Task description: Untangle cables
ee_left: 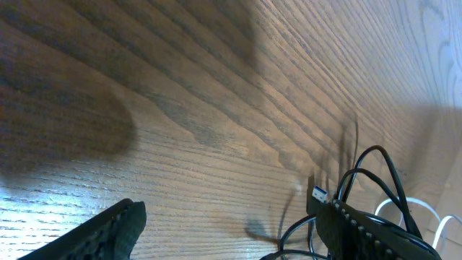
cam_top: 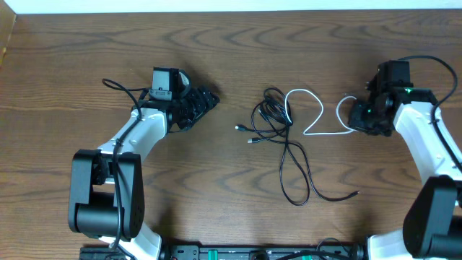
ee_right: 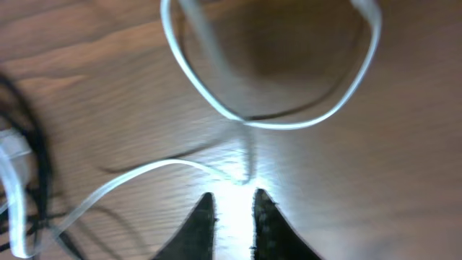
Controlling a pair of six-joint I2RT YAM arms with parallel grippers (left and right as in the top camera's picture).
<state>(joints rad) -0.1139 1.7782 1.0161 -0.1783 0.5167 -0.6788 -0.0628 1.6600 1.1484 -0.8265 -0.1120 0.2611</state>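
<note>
The black cable lies coiled at the table's middle, with long loops trailing toward the front. The white cable runs from that coil in an S-curve to the right. My right gripper sits at the white cable's right end loop. In the right wrist view its jaws stand a narrow gap apart with nothing between them, and the white cable lies on the wood just ahead of the tips. My left gripper is wide open and empty, left of the coil. The black cable and a silver-tipped plug lie by its right finger.
The wooden table carries the cables. A black cable end lies toward the front right. Each arm's own thicker black wire arcs beside its wrist.
</note>
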